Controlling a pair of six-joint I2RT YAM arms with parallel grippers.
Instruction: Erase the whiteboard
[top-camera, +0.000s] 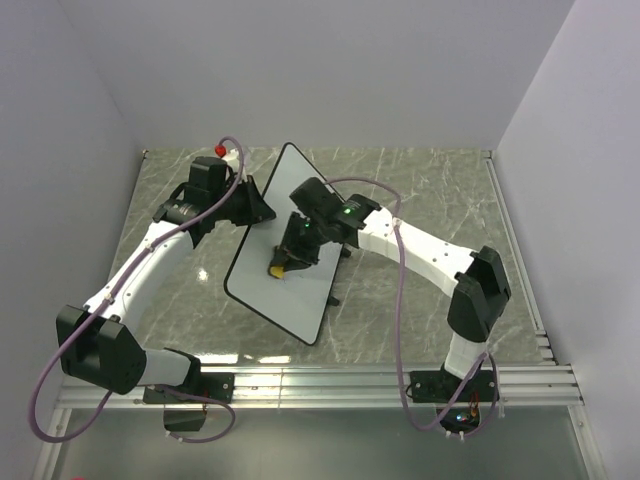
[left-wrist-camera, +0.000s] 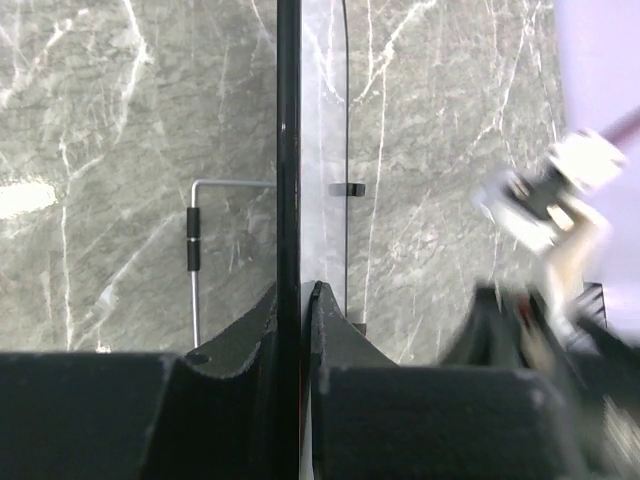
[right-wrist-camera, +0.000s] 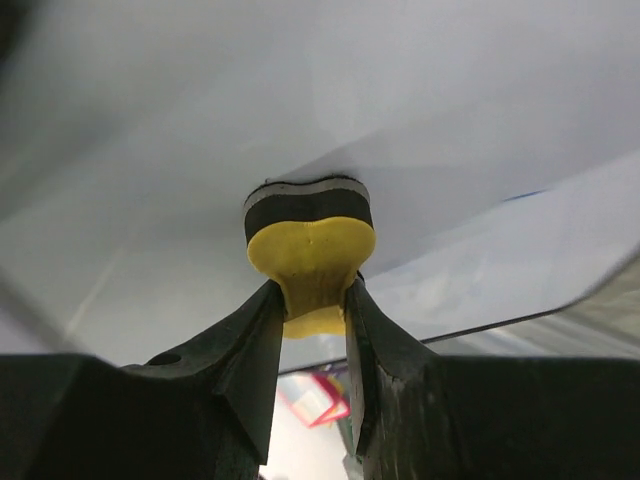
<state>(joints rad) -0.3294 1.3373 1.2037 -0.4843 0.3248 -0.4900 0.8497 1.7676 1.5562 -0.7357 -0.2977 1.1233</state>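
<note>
The whiteboard (top-camera: 280, 270) is tilted up off the table, white with a thin black rim. My left gripper (top-camera: 255, 205) is shut on its upper left edge; in the left wrist view the black rim (left-wrist-camera: 288, 150) runs edge-on between the fingers of that gripper (left-wrist-camera: 295, 300). My right gripper (top-camera: 285, 258) is shut on a small yellow eraser (top-camera: 275, 268) and presses its dark felt side against the board face (right-wrist-camera: 200, 120). In the right wrist view the eraser (right-wrist-camera: 311, 245) sits pinched between the fingers of that gripper (right-wrist-camera: 312, 300). A faint blue mark (right-wrist-camera: 525, 196) shows at the right.
A small red piece on my left arm's wrist shows over the back left of the marble table (top-camera: 430, 200). The board's wire stand (left-wrist-camera: 195, 260) hangs below it. White walls close in the back and sides; a metal rail (top-camera: 330, 385) runs along the near edge.
</note>
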